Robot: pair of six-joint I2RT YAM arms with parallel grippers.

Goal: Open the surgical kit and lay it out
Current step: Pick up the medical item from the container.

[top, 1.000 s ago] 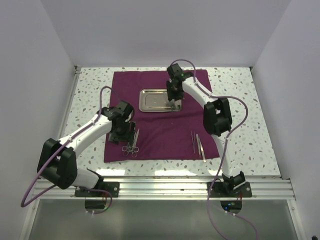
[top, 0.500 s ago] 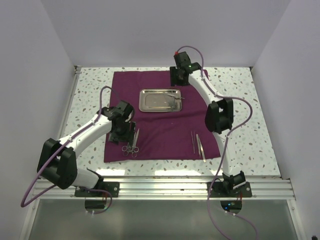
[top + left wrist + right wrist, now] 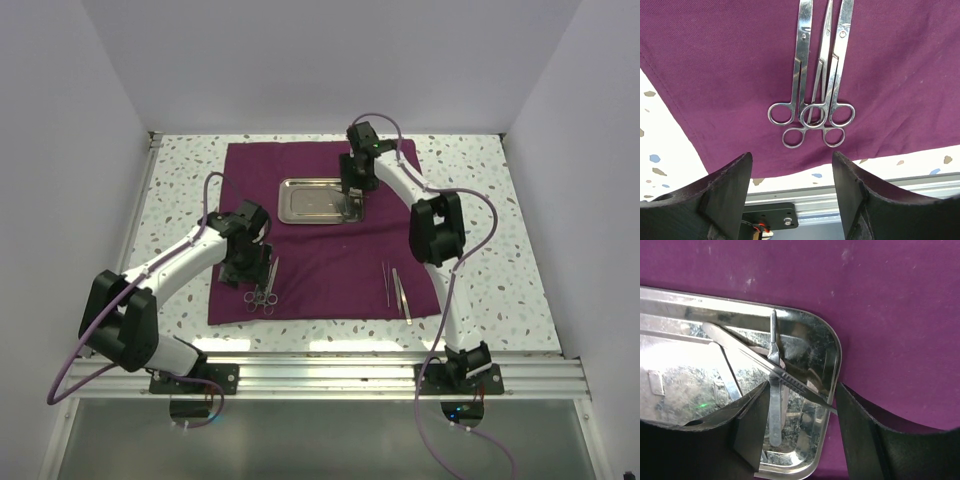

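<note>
The maroon cloth wrap (image 3: 320,255) lies spread flat, with the steel tray (image 3: 305,200) on its far half holding thin instruments (image 3: 774,365). Ring-handled instruments (image 3: 812,112) lie near-left on the cloth and tweezers (image 3: 399,292) near-right. The left gripper (image 3: 792,165) gapes above the ring handles and the right gripper (image 3: 800,405) stands parted over the tray's corner, each gripping nothing.

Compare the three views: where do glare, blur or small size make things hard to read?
Right wrist view: the steel tray glares white at left, and its reflections muddle the thin tools lying in it. Left wrist view: the scissors are crisp and evenly lit on the cloth. Top view: soft even light, but the tweezers are tiny.
</note>
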